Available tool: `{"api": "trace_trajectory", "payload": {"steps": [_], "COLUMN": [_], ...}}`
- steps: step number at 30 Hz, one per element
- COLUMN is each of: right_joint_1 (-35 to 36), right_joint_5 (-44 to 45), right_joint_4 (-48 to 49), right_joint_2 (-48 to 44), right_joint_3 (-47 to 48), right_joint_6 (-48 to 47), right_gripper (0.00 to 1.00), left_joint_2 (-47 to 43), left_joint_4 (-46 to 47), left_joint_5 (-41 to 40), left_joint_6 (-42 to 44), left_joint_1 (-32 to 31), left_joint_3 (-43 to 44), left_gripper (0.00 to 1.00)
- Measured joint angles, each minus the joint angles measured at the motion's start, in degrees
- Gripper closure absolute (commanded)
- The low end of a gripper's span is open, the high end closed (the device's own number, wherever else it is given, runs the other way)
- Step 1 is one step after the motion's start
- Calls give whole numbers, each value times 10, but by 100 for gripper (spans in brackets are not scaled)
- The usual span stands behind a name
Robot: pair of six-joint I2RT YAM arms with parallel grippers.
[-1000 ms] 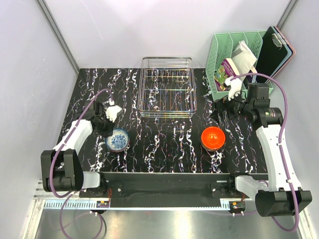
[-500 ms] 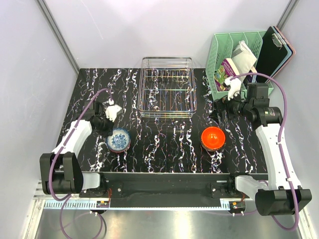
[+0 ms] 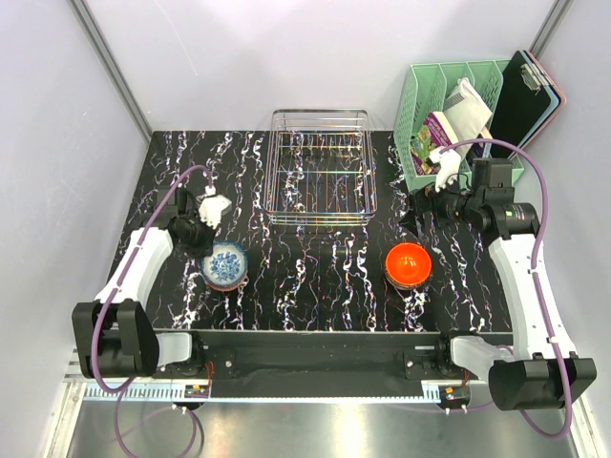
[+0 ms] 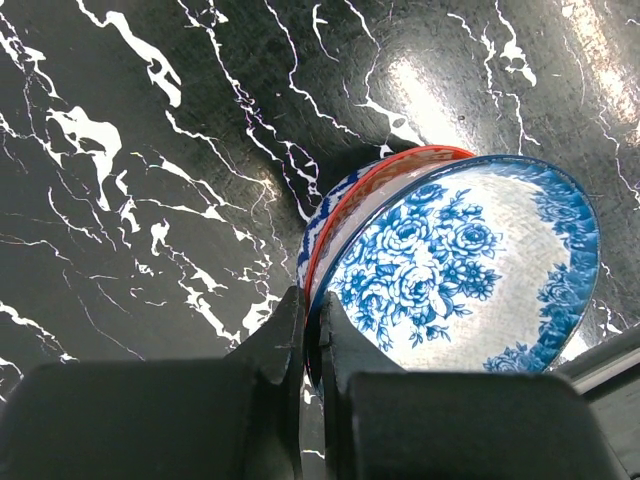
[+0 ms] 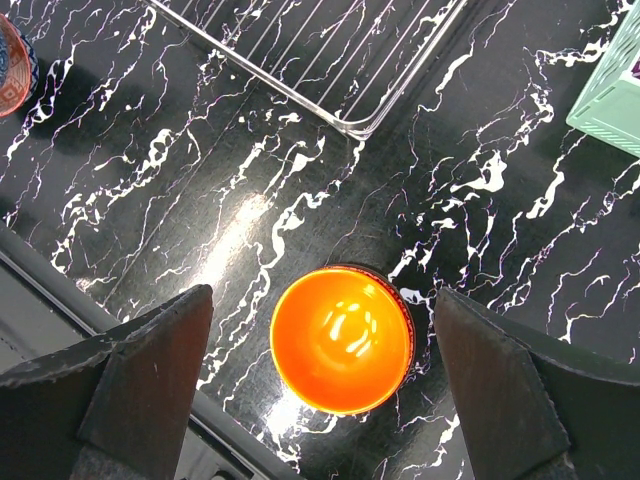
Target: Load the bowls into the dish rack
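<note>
The left fingers [image 4: 282, 345] have snapped shut! A second ago there was a gap between them; now they pinch the rim of the blue-and-white bowl [image 3: 224, 267], right at its 10 o'clock edge. With the squeeze the left wrist [image 3: 212, 206] has risen a little, and the arm's elbow has swung out to about 8 o'clock. The bowl is still over about the same spot on the surface [image 3: 315, 272].

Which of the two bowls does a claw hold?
The blue-flowered bowl on the left: the left claw is shut on its rim. The orange bowl stands untouched, and the right claw is open.
</note>
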Motion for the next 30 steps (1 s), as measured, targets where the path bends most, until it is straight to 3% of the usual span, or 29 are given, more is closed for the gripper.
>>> {"api": "trace_trajectory", "payload": {"steps": [8, 12, 17, 30], "right_joint_1": [3, 4, 9, 21], "right_joint_5": [0, 0, 0, 0], "right_joint_4": [0, 0, 0, 0], "right_joint_2": [1, 1, 2, 15], "right_joint_3": [0, -2, -4, -4], "right_joint_6": [1, 1, 1, 1], "right_gripper": [1, 0, 0, 0], "left_joint_2": [56, 66, 66, 66], "left_joint_4": [22, 30, 31, 32], "left_joint_5": [-1, -1, -2, -3], "left_joint_6": [3, 2, 2, 0], "left_joint_1": [1, 1, 1, 1], "left_joint_3": [0, -4, -4, -4], "left_gripper": [100, 88, 84, 80]}}
